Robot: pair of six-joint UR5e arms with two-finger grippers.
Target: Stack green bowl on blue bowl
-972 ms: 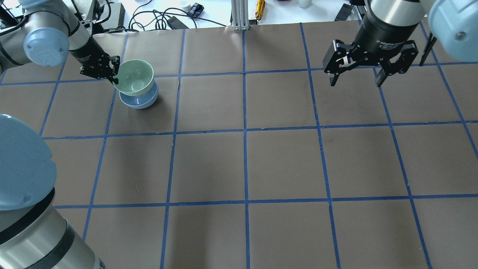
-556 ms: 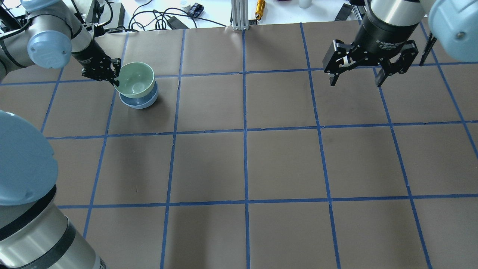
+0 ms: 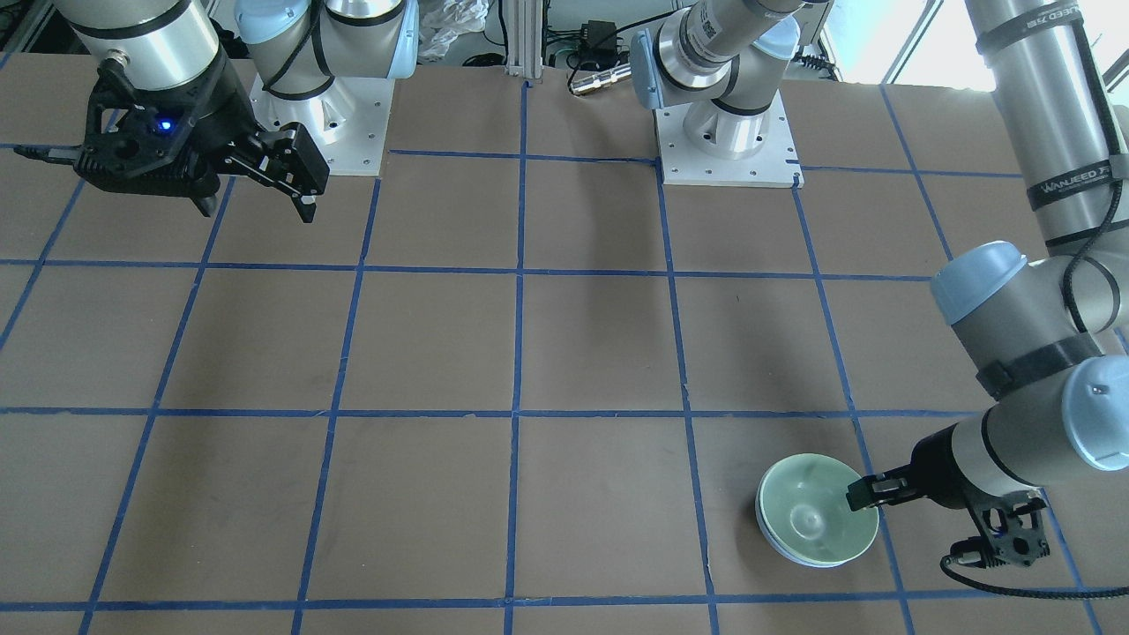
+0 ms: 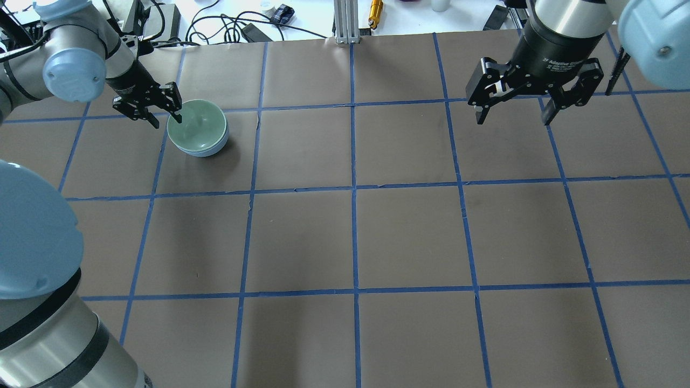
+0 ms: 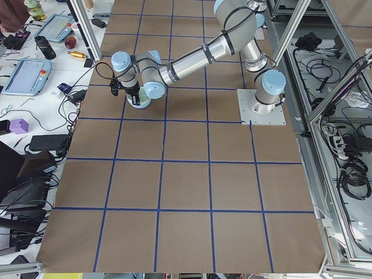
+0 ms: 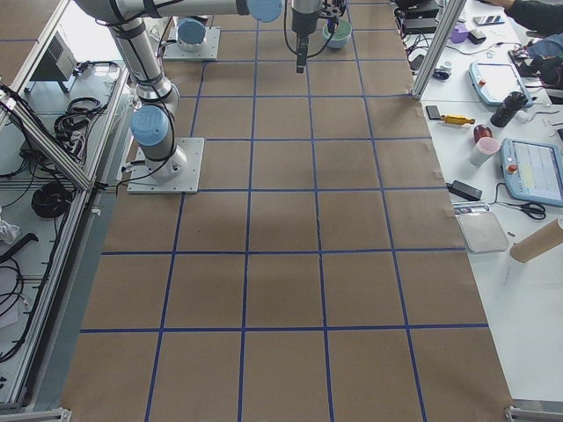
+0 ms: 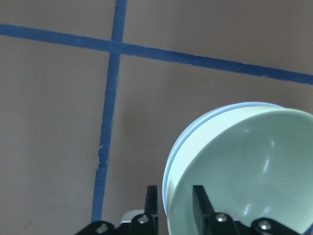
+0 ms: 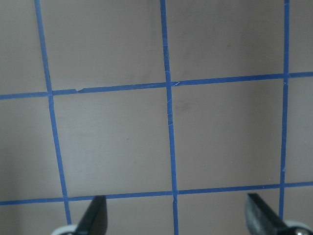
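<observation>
far left on the counter [image 4: 409,231], straddles the rim of the green bowl [image 4: 202,126], nested in the blue bowl [image 4: 200,153], left claw [image 4: 167,122] released. could snag that rim lifting away and tip the stack. right claw [image 4: 513,121] spread, well apart.

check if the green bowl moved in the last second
Yes. In the overhead view the green bowl has sunk, its far rim dropping toward the cross tape line, and it now sits level, nested in the blue bowl, which stayed put.
</observation>
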